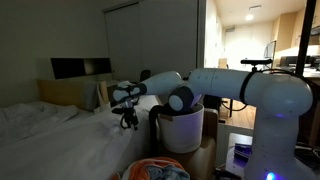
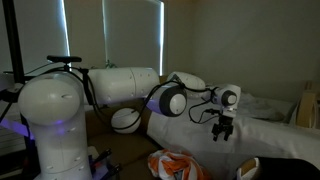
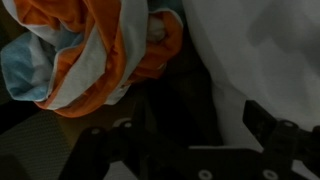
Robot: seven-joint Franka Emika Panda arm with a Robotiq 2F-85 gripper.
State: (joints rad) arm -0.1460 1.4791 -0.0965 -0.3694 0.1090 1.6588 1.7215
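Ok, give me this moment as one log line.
gripper: open, empty | position: hovering by bed edge | nearest: orange-white-blue cloth, below, not touched

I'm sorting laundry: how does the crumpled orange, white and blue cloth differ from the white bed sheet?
The crumpled orange, white and blue cloth is multicoloured; the white bed sheet is plain. The cloth is bunched in a heap; the sheet lies spread out wide. The cloth is far smaller than the sheet. Both are soft, wrinkled fabric.
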